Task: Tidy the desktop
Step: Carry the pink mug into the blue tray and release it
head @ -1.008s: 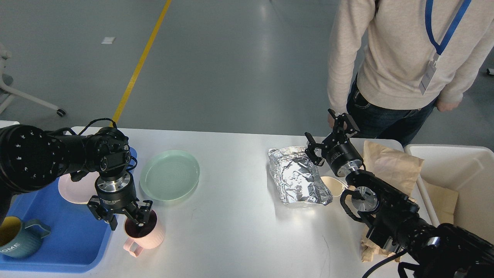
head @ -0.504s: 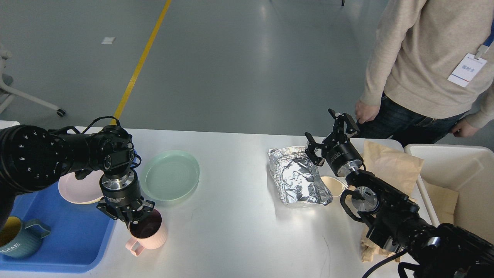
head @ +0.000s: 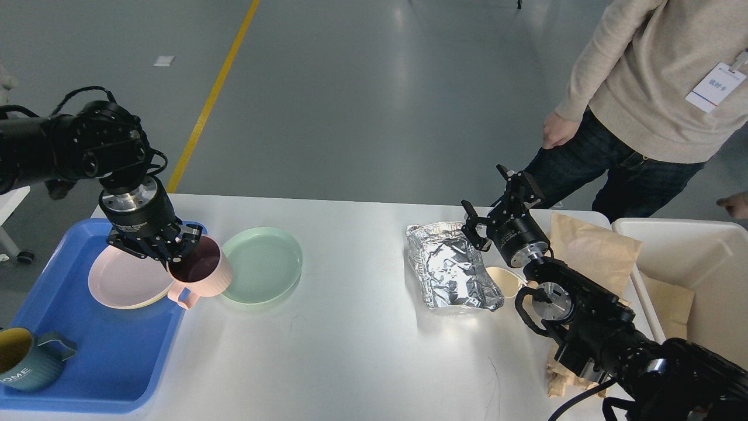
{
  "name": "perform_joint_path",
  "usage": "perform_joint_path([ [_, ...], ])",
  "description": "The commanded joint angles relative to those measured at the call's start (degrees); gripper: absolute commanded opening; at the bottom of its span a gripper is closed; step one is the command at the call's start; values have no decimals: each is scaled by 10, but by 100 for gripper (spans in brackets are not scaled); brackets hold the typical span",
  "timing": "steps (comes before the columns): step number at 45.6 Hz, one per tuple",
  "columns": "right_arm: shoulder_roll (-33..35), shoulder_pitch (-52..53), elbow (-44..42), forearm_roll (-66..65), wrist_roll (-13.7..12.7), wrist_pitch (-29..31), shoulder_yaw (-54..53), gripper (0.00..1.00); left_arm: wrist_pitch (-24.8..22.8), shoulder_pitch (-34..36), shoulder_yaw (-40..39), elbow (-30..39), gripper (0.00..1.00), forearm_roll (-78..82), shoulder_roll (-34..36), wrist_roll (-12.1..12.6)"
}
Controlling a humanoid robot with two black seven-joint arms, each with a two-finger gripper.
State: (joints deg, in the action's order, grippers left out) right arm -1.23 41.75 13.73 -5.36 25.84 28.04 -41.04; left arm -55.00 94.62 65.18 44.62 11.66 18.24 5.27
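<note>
Left gripper (head: 166,252) clamps pink mug (head: 201,271) rim, lifted above desktop (head: 350,345)

Light is glinting off the large white glossy desktop (head: 362,351), the crinkled silver foil pouch (head: 450,269) is sparkling (brown paper bag (head: 596,251) looking matt).

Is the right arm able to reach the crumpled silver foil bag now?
Probably yes: the open right claw hovers just beside the crumpled silver foil bag, holding nothing, and nothing lies between them.
</note>
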Motion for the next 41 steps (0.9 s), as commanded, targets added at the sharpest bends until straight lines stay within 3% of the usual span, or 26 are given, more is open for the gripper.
perform_joint_path([
  [1,0,0,0,0,0,0,0,100,0,35,1,20,0,0,53,0],
  [11,0,0,0,0,0,0,0,100,0,24,30,19,0,0,125,0],
  [20,0,0,1,0,0,0,0,100,0,-56,27,-1,0,0,178,0],
  [41,0,0,0,0,0,0,0,100,0,-198,-26,-81,0,-1,151,-11],
])
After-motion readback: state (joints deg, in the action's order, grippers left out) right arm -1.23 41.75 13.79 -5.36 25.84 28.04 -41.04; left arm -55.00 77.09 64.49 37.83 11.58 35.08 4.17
